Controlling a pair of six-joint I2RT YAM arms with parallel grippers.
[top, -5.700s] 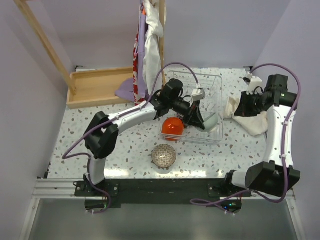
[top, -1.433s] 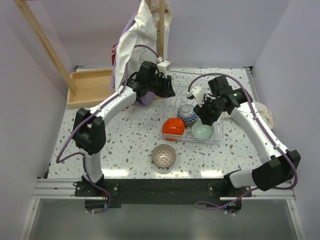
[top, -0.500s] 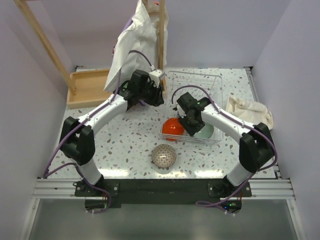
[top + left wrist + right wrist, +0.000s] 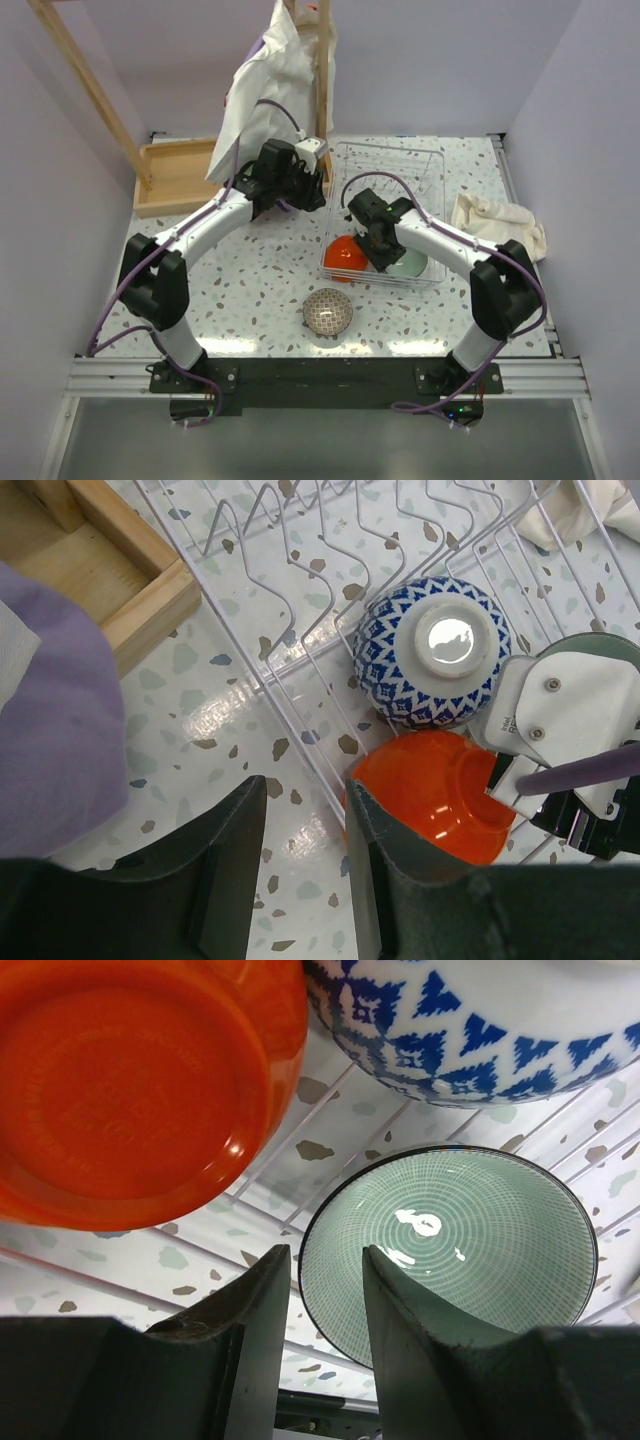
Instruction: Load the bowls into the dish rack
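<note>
- The left claw hung with its fingers apart and nothing between them, above the speckled worktop just beside the left edge of the rack
- The right claw stood low over the rack's near end, fingers apart and empty, poised over the rim of the mint bowl
- The mint bowl sat upright in the rack's near right part
- A blue bowl rested upside down on the wires just behind it
- An orange bowl lay tipped at the rack's near left corner, just beside the blue one
- A speckled bowl sat on the worktop in front of the rack, apart from it
- A wooden tray lay at the far left, and a cream cloth to the rack's right
</note>
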